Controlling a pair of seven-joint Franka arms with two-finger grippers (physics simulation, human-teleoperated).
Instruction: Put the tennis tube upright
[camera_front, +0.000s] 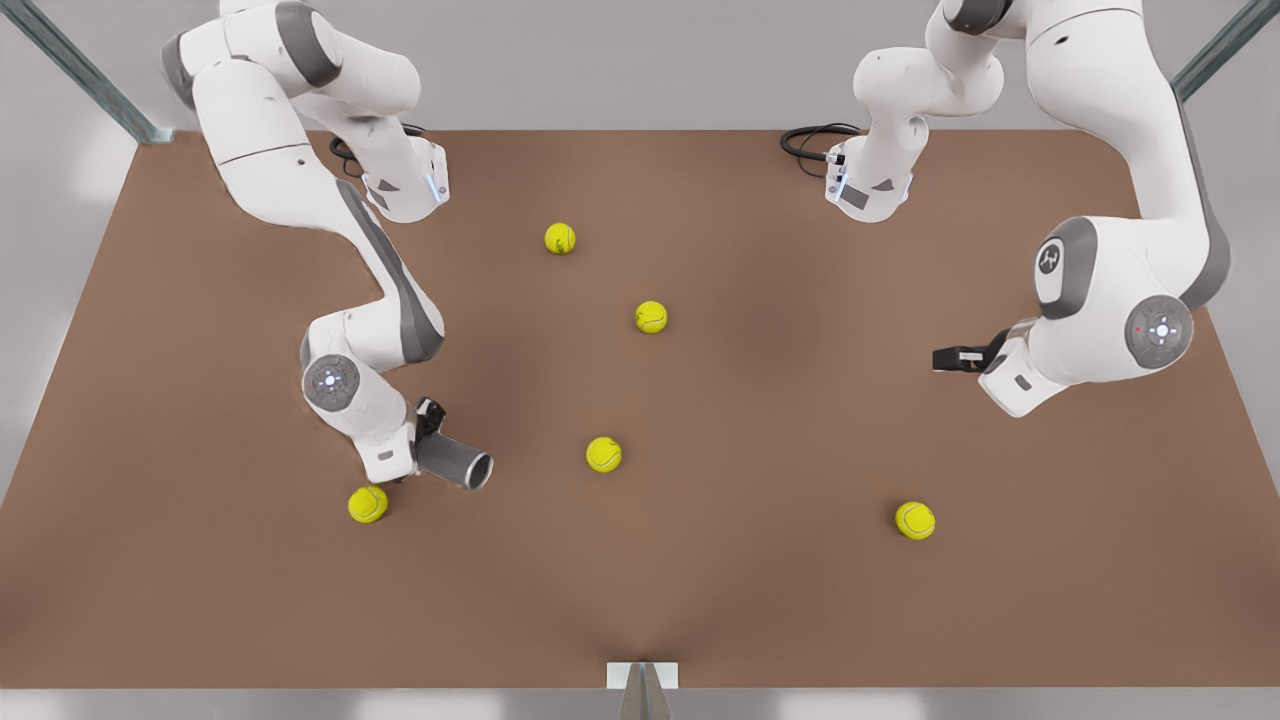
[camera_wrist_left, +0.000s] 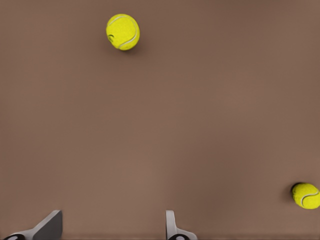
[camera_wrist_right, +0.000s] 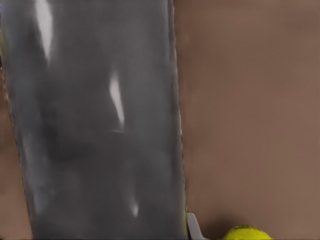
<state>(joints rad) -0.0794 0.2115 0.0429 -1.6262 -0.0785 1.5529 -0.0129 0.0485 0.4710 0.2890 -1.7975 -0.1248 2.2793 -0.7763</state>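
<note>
Spreading beneath both arms: a flat brown tabletop (camera_front: 760, 600), carrying five loose yellow-green tennis balls (camera_front: 603, 454).

Working at the front view's left: the right gripper (camera_front: 432, 440), clenching around the plain dark grey tennis tube (camera_front: 455, 462), with the shiny grey wall running straight out ahead of the claw in the right wrist view (camera_wrist_right: 100, 125). Gripping around the middle, probably so that the long body is swinging freely as the wrist turns. Leaning rather than standing, with the lighter-rimmed open mouth pointing away from the claw towards the table's middle. Whether resting on the table or hanging just above it: cannot tell. Showing only dark inside that mouth, nothing yellow-green. Lying just beside the claw, on the side away from the mouth: one ball (camera_front: 367, 504).

Waiting well apart at the front view's right: the left gripper (camera_front: 945, 358), with fingers (camera_wrist_left: 50, 225) spread wide and grasping nothing, two balls lying on the tabletop ahead of it.

Judging the task as unfinished: calling next for tipping the tube onto its closed base, mouth up.
</note>
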